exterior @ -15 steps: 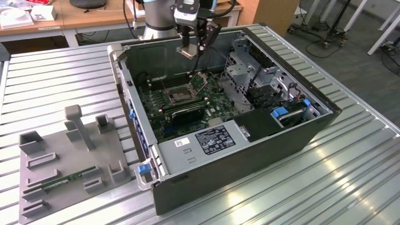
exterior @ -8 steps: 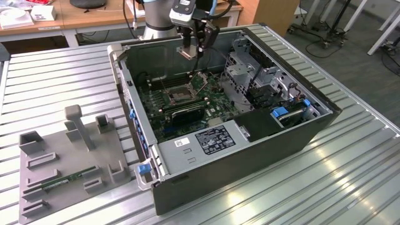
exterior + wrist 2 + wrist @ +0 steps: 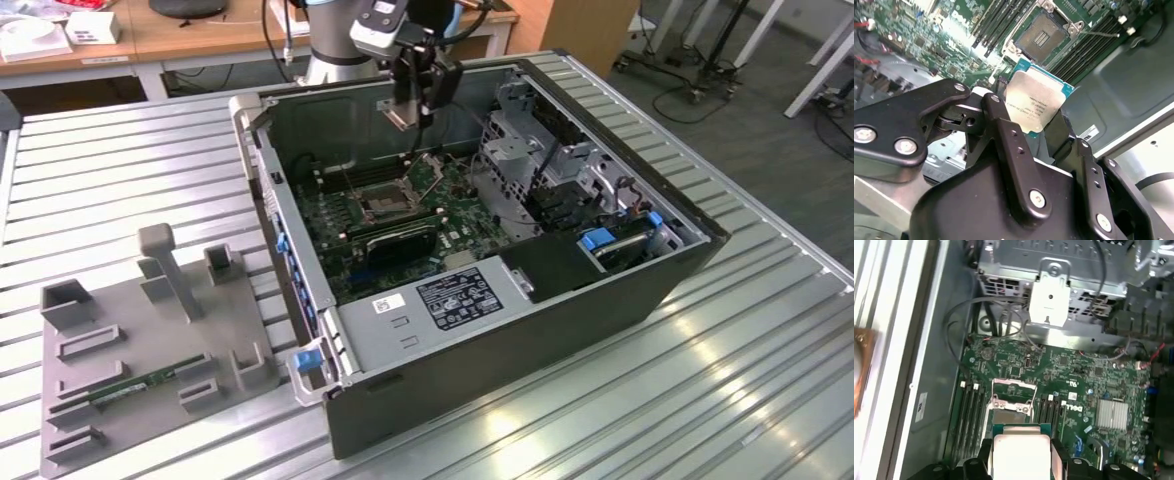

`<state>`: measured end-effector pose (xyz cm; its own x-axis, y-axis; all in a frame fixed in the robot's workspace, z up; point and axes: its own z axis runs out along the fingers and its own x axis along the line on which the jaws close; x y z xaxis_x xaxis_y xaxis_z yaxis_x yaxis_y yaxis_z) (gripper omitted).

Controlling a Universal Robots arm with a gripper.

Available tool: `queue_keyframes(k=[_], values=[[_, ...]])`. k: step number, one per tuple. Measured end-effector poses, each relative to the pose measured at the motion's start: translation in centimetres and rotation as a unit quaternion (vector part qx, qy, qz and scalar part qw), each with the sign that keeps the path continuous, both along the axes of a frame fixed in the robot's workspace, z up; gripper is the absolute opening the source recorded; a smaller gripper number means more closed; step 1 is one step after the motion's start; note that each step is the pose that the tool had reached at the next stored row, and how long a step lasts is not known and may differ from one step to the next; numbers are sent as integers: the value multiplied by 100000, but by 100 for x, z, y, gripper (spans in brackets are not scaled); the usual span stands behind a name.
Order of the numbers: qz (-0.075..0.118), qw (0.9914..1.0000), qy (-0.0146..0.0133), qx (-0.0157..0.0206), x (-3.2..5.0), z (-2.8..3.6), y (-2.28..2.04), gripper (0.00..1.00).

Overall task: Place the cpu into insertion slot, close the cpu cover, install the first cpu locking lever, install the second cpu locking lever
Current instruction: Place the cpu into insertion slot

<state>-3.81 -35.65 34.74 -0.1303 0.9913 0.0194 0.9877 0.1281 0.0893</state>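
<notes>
My gripper [image 3: 407,108] hangs over the open computer case, shut on the cpu [image 3: 400,114]. In both wrist views the cpu [image 3: 1036,102] [image 3: 1020,452] sits flat between the black fingers [image 3: 999,115], its silvery-tan top showing with a green edge. It is held well above the green motherboard [image 3: 454,225], apart from it. The insertion slot [image 3: 387,204] [image 3: 1043,36] [image 3: 1010,418] lies open and bare below the chip. The cpu cover [image 3: 1013,391] [image 3: 434,168] stands swung up at the slot's far side.
Long black memory slots [image 3: 968,415] [image 3: 1046,410] flank the slot. A metal drive cage [image 3: 534,150] and loose cables [image 3: 1004,320] stand in the case, and its walls [image 3: 274,170] rise around the board. A grey fixture [image 3: 134,340] with a memory stick lies at the exterior view's left.
</notes>
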Motion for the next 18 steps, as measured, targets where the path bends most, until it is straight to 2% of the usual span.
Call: queue_keyframes(k=[3,7,9,14,15,16,18], values=[[-2513,99968,-2,2,-1,-13,0,55],[-5184,99866,0,1,-6,-28,0,55],[-5662,99840,4,-2,-10,-31,0,55],[-5691,99838,6,-4,-10,-31,0,55],[-5696,99838,135,-4,-10,-32,0,55],[-5699,99837,408,-12,-10,-33,0,55],[-5693,99827,1467,-83,-8,-33,0,55]])
